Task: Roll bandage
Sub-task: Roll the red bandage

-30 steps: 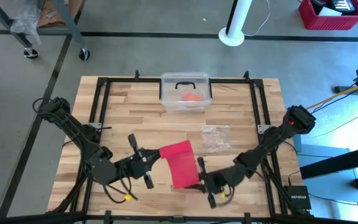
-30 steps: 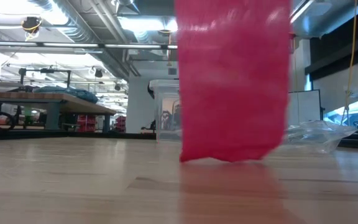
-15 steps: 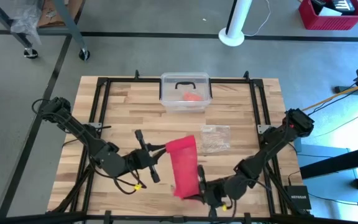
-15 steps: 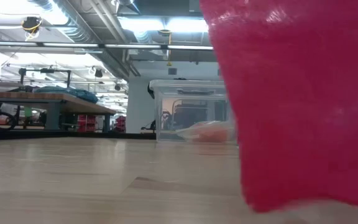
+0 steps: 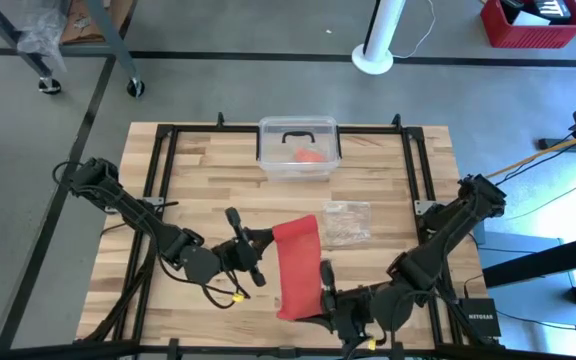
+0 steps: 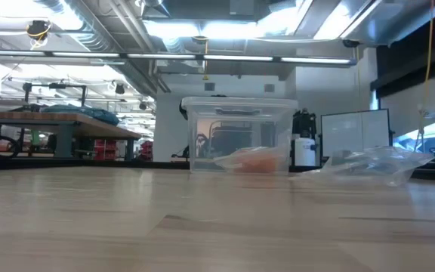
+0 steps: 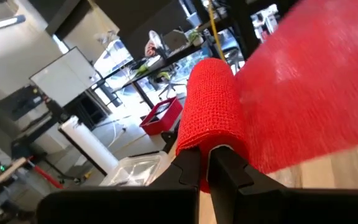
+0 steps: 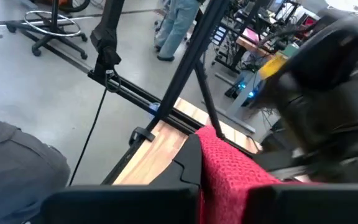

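Your left hand (image 5: 264, 240) and right hand (image 5: 320, 297) each clamp an end of the bandage (image 5: 298, 265) over the near tabletop (image 5: 198, 170).

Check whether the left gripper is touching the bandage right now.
Touching. In the left wrist view, the left gripper is shut on the rolled end of the bandage, the red cloth pinched between its dark fingers.
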